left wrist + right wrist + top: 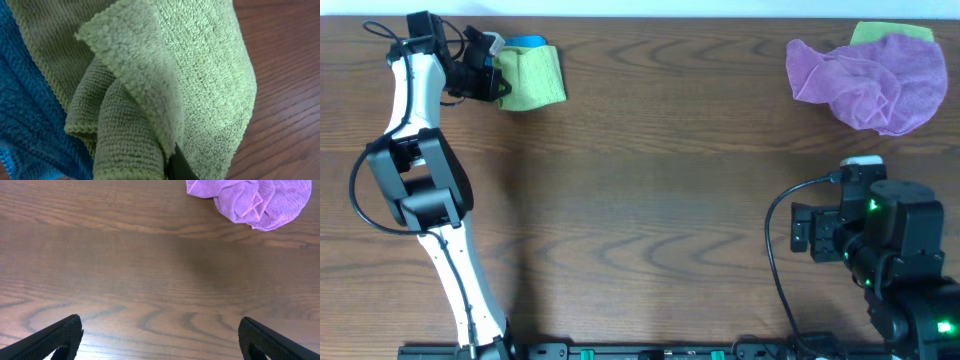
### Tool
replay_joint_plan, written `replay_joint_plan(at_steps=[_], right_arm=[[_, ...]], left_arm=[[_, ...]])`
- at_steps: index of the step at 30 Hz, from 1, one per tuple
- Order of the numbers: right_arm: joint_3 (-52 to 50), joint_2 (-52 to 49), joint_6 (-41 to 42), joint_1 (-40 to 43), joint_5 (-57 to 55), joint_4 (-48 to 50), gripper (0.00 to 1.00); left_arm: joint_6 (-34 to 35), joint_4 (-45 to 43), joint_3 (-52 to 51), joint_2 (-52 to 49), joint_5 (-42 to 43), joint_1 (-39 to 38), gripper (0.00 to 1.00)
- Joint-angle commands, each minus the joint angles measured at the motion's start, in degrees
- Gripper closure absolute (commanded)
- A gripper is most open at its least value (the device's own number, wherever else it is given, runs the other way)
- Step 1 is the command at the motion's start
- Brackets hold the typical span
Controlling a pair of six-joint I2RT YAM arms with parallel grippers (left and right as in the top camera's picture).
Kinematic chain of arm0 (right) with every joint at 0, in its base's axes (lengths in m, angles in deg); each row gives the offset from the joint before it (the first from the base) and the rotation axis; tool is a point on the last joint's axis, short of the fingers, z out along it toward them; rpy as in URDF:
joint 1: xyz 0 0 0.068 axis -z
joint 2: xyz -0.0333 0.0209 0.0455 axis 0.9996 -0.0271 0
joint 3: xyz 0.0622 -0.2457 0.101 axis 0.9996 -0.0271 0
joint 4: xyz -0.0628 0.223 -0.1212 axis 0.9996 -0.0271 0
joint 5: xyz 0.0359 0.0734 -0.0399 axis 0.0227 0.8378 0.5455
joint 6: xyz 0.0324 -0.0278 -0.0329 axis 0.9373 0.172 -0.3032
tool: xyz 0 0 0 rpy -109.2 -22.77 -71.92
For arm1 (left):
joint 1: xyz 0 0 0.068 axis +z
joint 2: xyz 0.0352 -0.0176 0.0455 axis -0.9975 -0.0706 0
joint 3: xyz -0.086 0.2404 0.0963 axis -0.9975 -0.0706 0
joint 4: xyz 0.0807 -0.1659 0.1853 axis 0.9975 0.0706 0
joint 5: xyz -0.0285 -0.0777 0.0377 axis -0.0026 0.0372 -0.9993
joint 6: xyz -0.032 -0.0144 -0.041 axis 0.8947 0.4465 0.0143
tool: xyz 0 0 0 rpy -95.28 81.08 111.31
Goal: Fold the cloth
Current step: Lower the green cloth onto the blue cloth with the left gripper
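A folded green cloth (pixel 532 77) lies at the table's far left, on top of a blue cloth (pixel 527 43) whose edge shows behind it. My left gripper (pixel 488 78) is at the green cloth's left edge. In the left wrist view the green cloth (pixel 200 75) fills the frame, a fold of it bunched against one dark finger (pixel 178 165), with the blue cloth (pixel 25 125) beneath at left. The left gripper is shut on the green cloth. My right gripper (pixel 160 340) is open and empty above bare table at the near right.
A crumpled purple cloth (pixel 870 78) lies at the far right on another green cloth (pixel 890 32); the purple cloth also shows in the right wrist view (pixel 250 200). The right arm's base (pixel 880 250) sits at the near right.
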Motion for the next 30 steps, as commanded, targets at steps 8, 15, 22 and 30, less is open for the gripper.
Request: replay_joint_plan(at_steps=[8, 15, 22, 30], right_arm=[[-0.2, 0.1, -0.6, 0.3, -0.3, 0.0, 0.01], [-0.2, 0.1, -0.6, 0.3, -0.3, 0.0, 0.01], [-0.2, 0.1, -0.6, 0.4, -0.3, 0.0, 0.01], [-0.2, 0.1, -0.6, 0.3, -0.3, 0.0, 0.01]], left_arm=[[5.6, -1.5, 1.4, -0.3, 6.3, 0.1, 0.05], [10.6, -1.4, 2.2, -0.2, 7.0, 0.2, 0.05], [11.4, 1.9, 4.1, 0.0, 8.2, 0.1, 0.05], [12.3, 2.4, 5.1, 0.1, 1.6, 0.1, 0.05]])
